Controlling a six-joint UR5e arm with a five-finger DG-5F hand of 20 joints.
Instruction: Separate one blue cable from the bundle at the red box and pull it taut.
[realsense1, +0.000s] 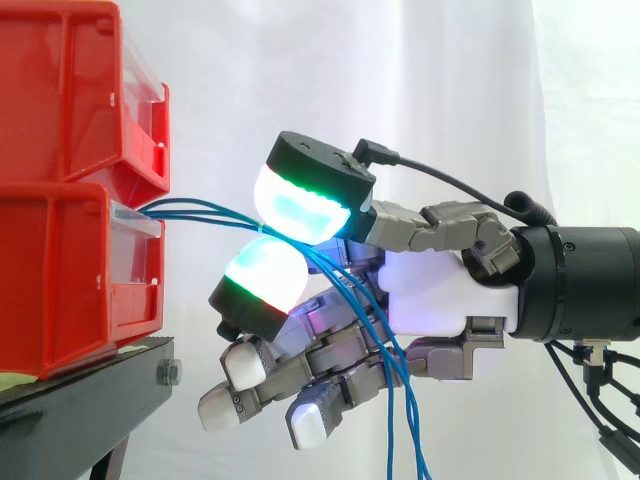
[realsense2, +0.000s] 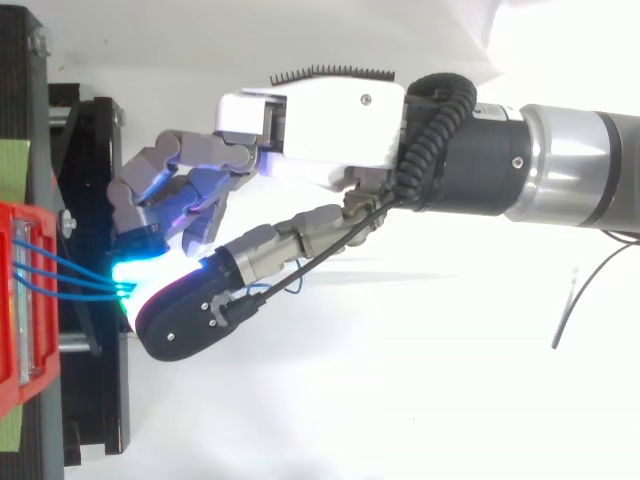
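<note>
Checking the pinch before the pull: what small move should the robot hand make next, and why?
Probably ease the robot hand slightly away from the lower red bin. Its glowing pads pinch where the blue cables converge, and the strands bow between bin and pads; a short pull should show which tightens.

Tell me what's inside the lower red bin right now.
Blue cables come out of the front opening of the lower red bin and run to the hand, which pinches them between its glowing pads. Where they are fixed inside is hidden by the bin's red wall.
</note>
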